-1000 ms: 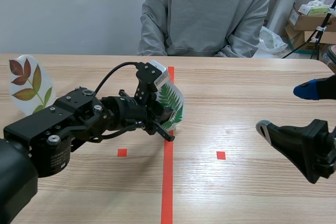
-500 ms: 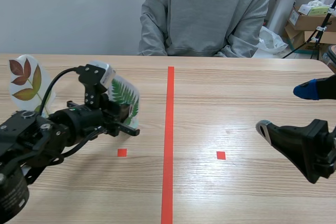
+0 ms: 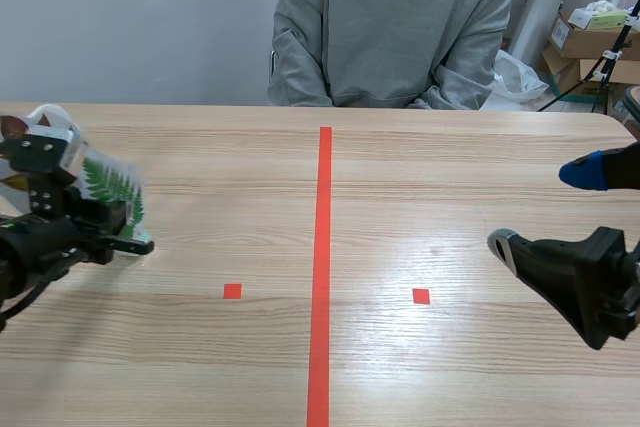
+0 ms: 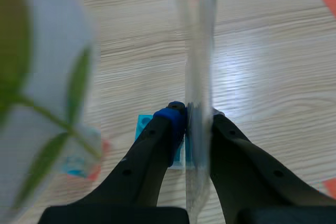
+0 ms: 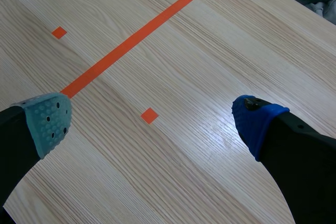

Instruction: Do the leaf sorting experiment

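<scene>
My left gripper (image 3: 112,232) is at the table's far left, shut on a clear laminated card with a green fern leaf (image 3: 112,195). In the left wrist view the card (image 4: 198,51) stands edge-on between my fingers (image 4: 170,124). Beside it stands another laminated card with red and green leaves (image 4: 50,77), which in the scene view is mostly hidden behind my left arm (image 3: 15,127). My right gripper (image 5: 152,121) hangs open over bare table at the right, nothing between its fingers.
A person in a grey sweatshirt (image 3: 395,22) sits across the table. A small light-blue base (image 4: 142,129) is on the bottom edge of the fern card in my left gripper. Cardboard boxes (image 3: 590,37) stand beyond the table's far right corner.
My left arm has carried the fern card from the red centre line leftward to the table's far left, beside the other leaf card. The right arm has not moved.
</scene>
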Available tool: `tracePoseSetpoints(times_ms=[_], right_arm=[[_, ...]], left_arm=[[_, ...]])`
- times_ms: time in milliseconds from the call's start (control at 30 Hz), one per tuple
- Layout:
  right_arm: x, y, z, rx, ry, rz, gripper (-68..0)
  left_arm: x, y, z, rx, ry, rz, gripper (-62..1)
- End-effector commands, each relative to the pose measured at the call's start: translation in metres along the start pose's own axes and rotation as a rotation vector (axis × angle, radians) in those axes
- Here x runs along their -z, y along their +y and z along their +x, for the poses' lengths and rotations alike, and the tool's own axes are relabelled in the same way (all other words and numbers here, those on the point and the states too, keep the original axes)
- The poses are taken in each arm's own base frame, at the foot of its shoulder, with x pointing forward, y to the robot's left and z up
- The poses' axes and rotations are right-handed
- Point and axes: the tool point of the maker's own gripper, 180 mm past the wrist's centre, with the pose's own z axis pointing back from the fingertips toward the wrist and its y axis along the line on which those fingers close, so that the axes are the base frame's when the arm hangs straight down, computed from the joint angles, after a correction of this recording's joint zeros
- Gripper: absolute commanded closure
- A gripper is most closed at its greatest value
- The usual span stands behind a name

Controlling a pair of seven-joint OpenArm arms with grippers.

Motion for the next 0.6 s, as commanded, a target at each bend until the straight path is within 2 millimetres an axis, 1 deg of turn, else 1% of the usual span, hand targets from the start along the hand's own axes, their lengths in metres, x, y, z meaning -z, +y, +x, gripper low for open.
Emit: tracePoseSetpoints(times_ms=[0, 200, 567], right_arm=[[0.0, -0.004, 0.008, -0.01, -0.028, -0.006, -63.4], [0.0, -0.004, 0.008, -0.01, -0.028, -0.006, -63.4], [0.0, -0.004, 0.008, -0.01, -0.028, -0.006, -63.4]], left_arm=[[0.0, 0.011, 0.011, 0.01, -0.03, 0.019, -4.0], [-0.006, 0.038, 0.014, 0.032, -0.03, 0.086, -4.0], [-0.008, 0.059, 0.019, 0.062, -0.037, 0.184, -4.0]])
